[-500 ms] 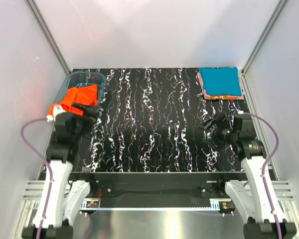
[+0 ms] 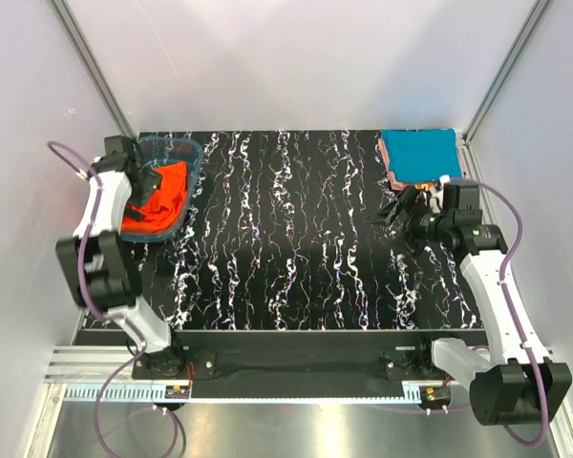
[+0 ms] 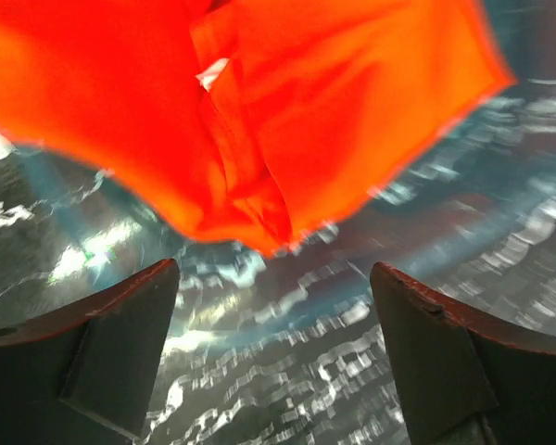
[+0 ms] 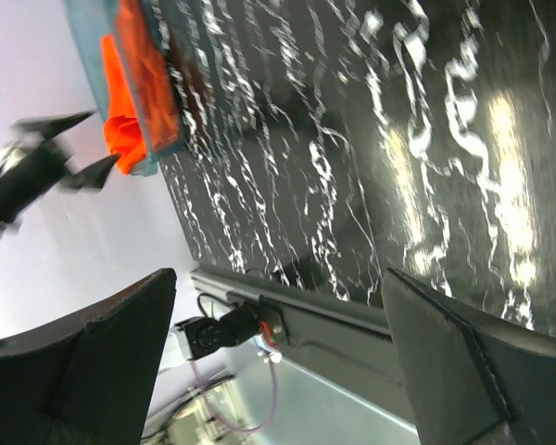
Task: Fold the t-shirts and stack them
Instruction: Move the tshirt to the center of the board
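Far left on the counter (image 2: 286, 248), the orange-red t-shirt (image 2: 162, 205) lay crumpled inside a translucent teal tub (image 2: 177, 143). The left tool (image 2: 151, 179) hung over the tub's left part, above the shirt, jaws spread wide with nothing between them. From the top view I could not tell whether it touched the cloth.

In the left wrist view the orange-red shirt filled the upper frame, bunched, with a fold ridge running down its middle, all blurred. Both dark fingers (image 3: 111, 352) stood well apart below it, clear of the cloth. The tub floor behind looked glossy and smeared.

At the far right corner, the teal t-shirt (image 2: 420, 155) lay folded square and flat on top of a stack. The pinkish-orange edges (image 2: 398, 179) of other folded shirts stuck out under its left and near sides. The right tool (image 2: 393, 212) sat just on the near side of that stack, well above the counter, pointing left, jaws spread and holding nothing.

In the right wrist view its fingers (image 4: 83, 362) stood wide apart, with the black white-veined counter between them. The tub and the orange-red shirt showed well away at the upper left. The left tool appeared there as a blurred dark shape beside the tub. A purple cable (image 2: 62, 153) looped off the left arm, and another ran along the right arm.
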Tool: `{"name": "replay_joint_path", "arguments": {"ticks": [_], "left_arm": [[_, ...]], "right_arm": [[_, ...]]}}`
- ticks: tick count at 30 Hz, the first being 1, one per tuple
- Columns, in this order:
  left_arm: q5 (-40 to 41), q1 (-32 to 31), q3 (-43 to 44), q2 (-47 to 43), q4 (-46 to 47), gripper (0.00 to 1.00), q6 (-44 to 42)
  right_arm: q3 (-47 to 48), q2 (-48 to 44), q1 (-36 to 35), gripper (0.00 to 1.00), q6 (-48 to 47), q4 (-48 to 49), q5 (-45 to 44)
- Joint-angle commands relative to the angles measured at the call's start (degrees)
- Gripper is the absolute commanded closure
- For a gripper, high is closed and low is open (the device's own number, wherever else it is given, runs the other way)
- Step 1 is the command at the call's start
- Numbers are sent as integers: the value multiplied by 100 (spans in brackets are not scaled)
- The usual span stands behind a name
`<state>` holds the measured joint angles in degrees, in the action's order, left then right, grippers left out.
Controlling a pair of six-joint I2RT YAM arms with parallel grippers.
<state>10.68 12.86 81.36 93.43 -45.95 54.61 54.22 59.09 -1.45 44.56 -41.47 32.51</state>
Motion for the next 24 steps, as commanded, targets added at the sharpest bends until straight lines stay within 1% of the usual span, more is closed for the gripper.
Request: {"name": "replay_joint_path", "arguments": {"ticks": [1, 3, 4, 6, 8, 10, 11, 12, 13, 14, 15, 17, 19, 20, 21, 22, 23, 24], "left_arm": [[-100, -29, 625, 754, -327, 13, 173], [-206, -29, 898, 1210, -195, 17, 234], [-407, -29, 977, 1361, -38, 20, 243], [-505, -29, 1249, 1773, -193, 21, 339], [-654, -21, 1373, 1968, -265, 33, 454], [-812, 14, 1505, 2048, -169, 51, 402], [-761, 14, 1575, 1996, -133, 82, 340], [-647, -3, 1819, 1943, -194, 97, 288], [-411, -29, 2004, 1864, -212, 100, 209], [-287, -56, 2180, 1672, -247, 100, 25], [-120, -143, 2591, 1574, -317, 100, -90], [-40, -266, 2936, 1188, -353, 100, -485], [39, -608, 3200, 793, -169, 100, -888], [40, -757, 3202, 339, -38, 100, -1012], [-21, -1098, 3167, 117, 355, 100, -1162], [-239, -1258, 3132, -86, 524, 100, -1407], [-363, -1495, 3105, -506, 700, 100, -1514], [-660, -1932, 3096, -675, 998, 100, -1645]], "right_arm": [[651, 120, -13, 0, -640, 61, -96], [826, 199, -13, 0, -833, 34, -218], [906, 295, -13, 0, -895, -27, -297], [1108, 401, -13, 0, -1088, -317, -534], [1292, 577, 5, 0, -1168, -580, -675], [1363, 700, -4, 0, -1274, -677, -702], [1390, 718, -4, 1, -1291, -721, -711], [1390, 727, 5, 1, -1300, -730, -737], [1381, 727, 5, 1, -1300, -739, -729], [1364, 727, -4, 1, -1309, -731, -711], [1346, 727, 5, 1, -1318, -731, -668], [1276, 718, 5, 2, -1344, -739, -589], [1258, 735, -13, 3, -1388, -783, -562], [1267, 736, -56, 4, -1406, -801, -614], [1276, 762, -109, 4, -1406, -836, -641], [1310, 762, -179, 4, -1423, -871, -658], [1328, 762, -336, 4, -1458, -862, -685], [1337, 744, -408, 4, -1458, -862, -676]]}}
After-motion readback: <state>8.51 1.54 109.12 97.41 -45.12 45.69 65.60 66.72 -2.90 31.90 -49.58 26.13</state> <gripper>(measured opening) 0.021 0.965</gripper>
